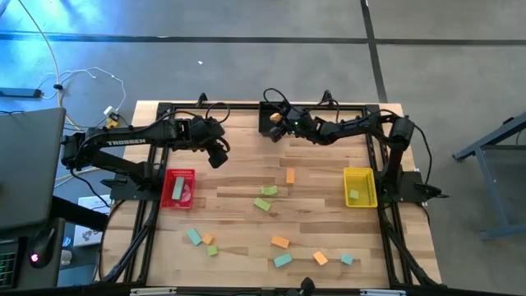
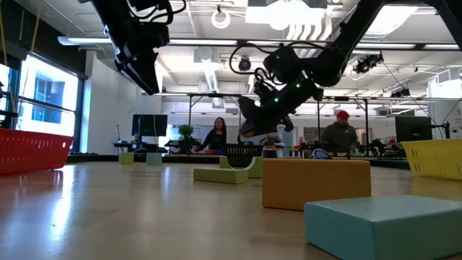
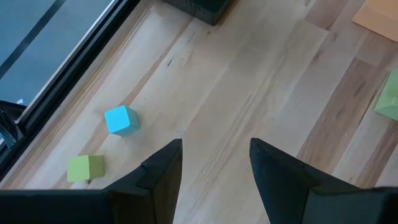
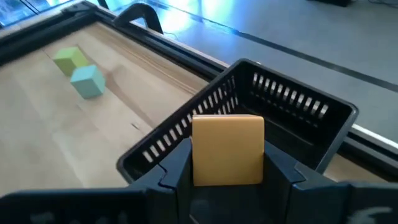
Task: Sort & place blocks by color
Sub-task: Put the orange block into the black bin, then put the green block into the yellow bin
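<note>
My right gripper is shut on an orange block and hangs over the black bin by the table's far edge. My left gripper is open and raised above bare wood near the red bin, which holds a teal block. A teal cube and a green cube lie flat on the table beyond it. Several orange, teal and green blocks lie flat across the near half of the table. My right gripper pinches the orange block by its two opposite side faces, one finger on each. The fingers come slanting down from the table's right side. The block stands upright between them, lifted clear, over the inside of the black bin.
A yellow bin with a green block stands at the table's right side. Orange and green blocks lie mid-table. In the low view an orange block and a teal block sit close by. People sit in the room behind.
</note>
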{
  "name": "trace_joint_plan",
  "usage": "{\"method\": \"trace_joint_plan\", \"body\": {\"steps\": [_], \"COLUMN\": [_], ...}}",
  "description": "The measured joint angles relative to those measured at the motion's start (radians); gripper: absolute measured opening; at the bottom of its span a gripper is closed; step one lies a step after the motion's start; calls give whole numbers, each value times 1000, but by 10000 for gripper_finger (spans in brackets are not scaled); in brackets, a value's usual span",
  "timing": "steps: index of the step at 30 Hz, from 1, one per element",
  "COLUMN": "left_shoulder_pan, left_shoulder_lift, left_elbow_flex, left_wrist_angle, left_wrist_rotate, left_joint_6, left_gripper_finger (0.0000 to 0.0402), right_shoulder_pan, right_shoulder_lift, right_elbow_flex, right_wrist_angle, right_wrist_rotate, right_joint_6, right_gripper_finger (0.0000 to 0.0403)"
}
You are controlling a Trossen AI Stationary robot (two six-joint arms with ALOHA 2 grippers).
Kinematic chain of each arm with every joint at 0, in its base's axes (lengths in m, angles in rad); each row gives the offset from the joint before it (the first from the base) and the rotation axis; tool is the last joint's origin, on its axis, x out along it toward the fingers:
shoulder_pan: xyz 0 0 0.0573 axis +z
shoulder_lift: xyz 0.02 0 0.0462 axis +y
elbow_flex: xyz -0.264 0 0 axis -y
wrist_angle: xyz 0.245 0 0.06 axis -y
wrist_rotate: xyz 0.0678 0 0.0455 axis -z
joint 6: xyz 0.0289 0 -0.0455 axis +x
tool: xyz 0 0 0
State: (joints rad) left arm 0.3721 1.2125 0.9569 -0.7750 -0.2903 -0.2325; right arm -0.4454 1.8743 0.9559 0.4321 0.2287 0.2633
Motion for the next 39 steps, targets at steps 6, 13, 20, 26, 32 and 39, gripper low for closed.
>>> {"method": "trace_joint_plan", "body": {"steps": [6, 13, 20, 26, 32, 39], "left_shoulder_pan": [0, 0, 0, 0, 0, 4], "left_shoulder_lift": [0, 0, 0, 0, 0, 0], "left_elbow_flex": [0, 0, 0, 0, 0, 0], "left_wrist_angle": [21, 21, 21, 19, 16, 16], "left_wrist_rotate": [-1, -1, 3, 41, 57, -49], "left_joint_6": [0, 0, 0, 0, 52, 72], "left_gripper_finger": [172, 172, 172, 172, 172, 172], "right_shoulder_pan": [1, 1, 1, 1, 4, 37], "right_shoulder_lift": [42, 44, 44, 44, 32, -43], "right_elbow_flex": [39, 54, 54, 54, 53, 53], "right_wrist_angle": [-12, -66, -68, -68, -76, -121], "right_wrist_rotate": [5, 6, 7, 7, -1, -2], "right_joint_6": [-21, -19, 1, 1, 10, -2], "right_gripper_finger": [110, 113, 164, 176, 177, 178]}}
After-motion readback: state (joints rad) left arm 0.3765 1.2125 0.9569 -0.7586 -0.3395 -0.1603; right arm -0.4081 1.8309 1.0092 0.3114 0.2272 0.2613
